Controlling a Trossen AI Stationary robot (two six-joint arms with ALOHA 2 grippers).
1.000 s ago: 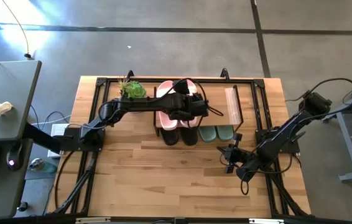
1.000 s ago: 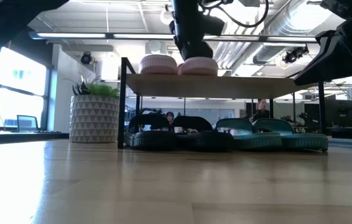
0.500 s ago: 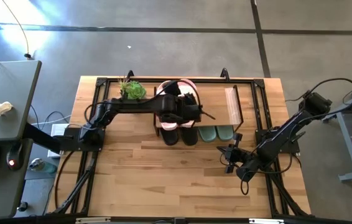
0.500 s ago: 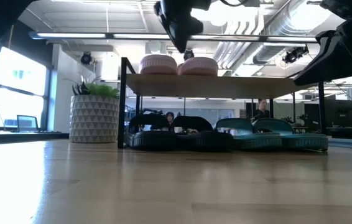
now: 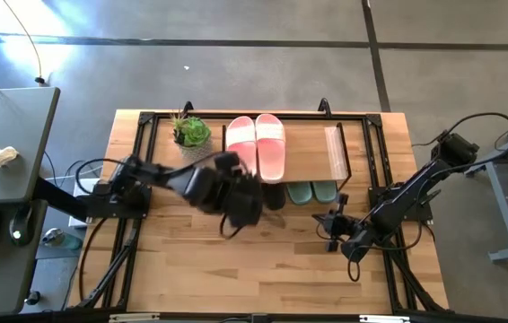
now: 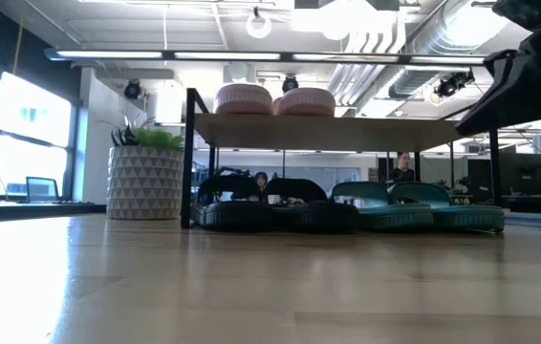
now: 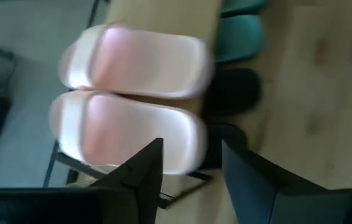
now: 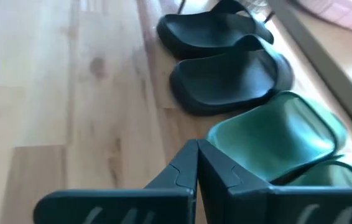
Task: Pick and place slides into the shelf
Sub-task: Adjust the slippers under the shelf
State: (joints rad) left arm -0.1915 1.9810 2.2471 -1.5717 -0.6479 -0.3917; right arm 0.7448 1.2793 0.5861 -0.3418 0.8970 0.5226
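Left gripper, fingers parted and empty, hangs above the table before the low wood-topped black-framed shelf, where two pink rubber slides lie together on top, apparently just placed.

No writing, label, brand, number or sign can be read in any view; the slides, the shelf and the table show only plain surfaces, and the room beyond is too indistinct for any lettering to be made out.
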